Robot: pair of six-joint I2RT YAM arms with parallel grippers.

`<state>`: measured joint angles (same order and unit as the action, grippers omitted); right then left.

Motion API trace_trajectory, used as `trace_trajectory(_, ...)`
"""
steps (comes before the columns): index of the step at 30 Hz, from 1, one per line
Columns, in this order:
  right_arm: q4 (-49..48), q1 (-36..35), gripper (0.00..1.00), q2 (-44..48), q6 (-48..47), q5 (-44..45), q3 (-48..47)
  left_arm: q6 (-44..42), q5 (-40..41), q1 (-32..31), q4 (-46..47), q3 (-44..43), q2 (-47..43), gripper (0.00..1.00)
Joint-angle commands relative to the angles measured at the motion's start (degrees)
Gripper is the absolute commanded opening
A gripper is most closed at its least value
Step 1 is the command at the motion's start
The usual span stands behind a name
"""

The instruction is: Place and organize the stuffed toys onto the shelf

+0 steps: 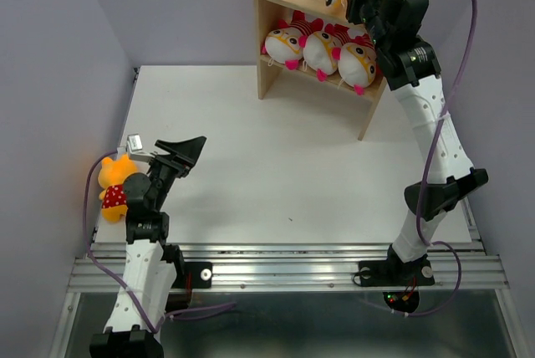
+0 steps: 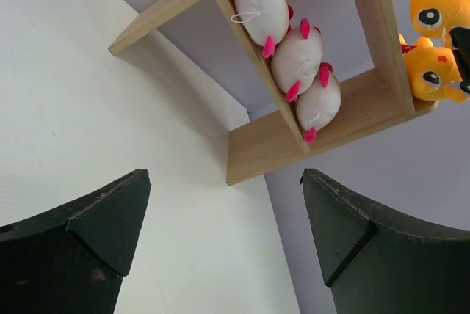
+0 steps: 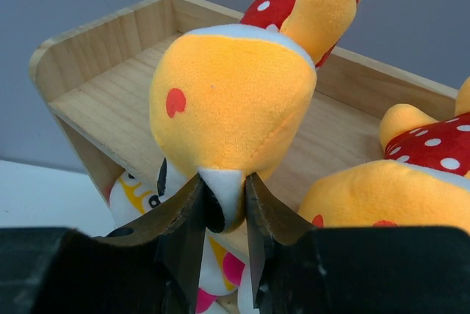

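Stuffed orange toy [image 3: 228,101], judged light, soft and squashy, is pinched by its white snout, an easily gripped fold, in the right hand [image 3: 224,215] over the top tier of the shelf [image 3: 110,72], while the left hand [image 2: 224,182] is spread wide, empty.

- We see the lower tier of the shelf [image 1: 272,40] packed with three white toys [image 1: 322,50], touching side by side.
- On top, a second orange toy [image 3: 396,196] crowds our right gripper [image 3: 224,204] at 3 o'clock; bare board lies at 9.
- Open table [image 1: 276,182] runs from our left gripper [image 1: 171,155] toward 1 o'clock.
- A third orange toy [image 1: 115,186] blocks its 9 o'clock, by the wall [image 1: 50,82].
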<state>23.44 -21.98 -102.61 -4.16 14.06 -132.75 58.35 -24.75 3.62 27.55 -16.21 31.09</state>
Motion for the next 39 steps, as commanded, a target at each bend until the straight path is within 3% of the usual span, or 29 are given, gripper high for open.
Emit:
trace_trajectory(1, -5.16, 0.62, 0.33, -0.22, 0.38, 1.14, -0.41, -0.34, -0.12, 0.42, 3.47, 0.91, -1.38, 0.95)
trace_trajectory(10, -5.34, 1.15, 0.55, 0.12, 0.74, -1.05, -0.14, 0.36, 0.05, 0.34, 3.39, 1.88, -2.79, 0.96)
trace_trajectory(17, -6.21, 1.15, 0.64, 1.97, 0.47, -4.39, -0.23, 0.72, 0.06, 0.43, 3.3, 2.06, -3.14, 0.95)
trace_trajectory(22, -6.83, 1.15, 0.67, 3.37, -0.93, -8.08, -1.11, 0.72, 0.06, 0.34, 3.3, 1.79, -3.06, 0.96)
trace_trajectory(26, -8.15, 1.15, 0.7, 5.75, -3.3, -16.32, 0.38, 0.28, 0.06, 0.34, 2.86, 1.27, -2.88, 0.96)
trace_trajectory(34, -8.85, 1.15, 0.7, 7.77, -6.21, -18.89, 2.14, -9.12, 1.81, 0.43, -7.59, -5.15, -0.95, 0.95)
trace_trajectory(36, -7.89, 1.15, 0.71, 8.3, -7.17, -23.71, 2.32, -10.26, 2.6, 0.43, -9.79, -5.94, -0.6, 0.95)
trace_trajectory(39, 1.82, 1.15, 1.0, 8.3, -13.48, -41.17, 1.18, -13.94, 5.58, 0.43, -14.86, -8.83, 0.28, 0.95)
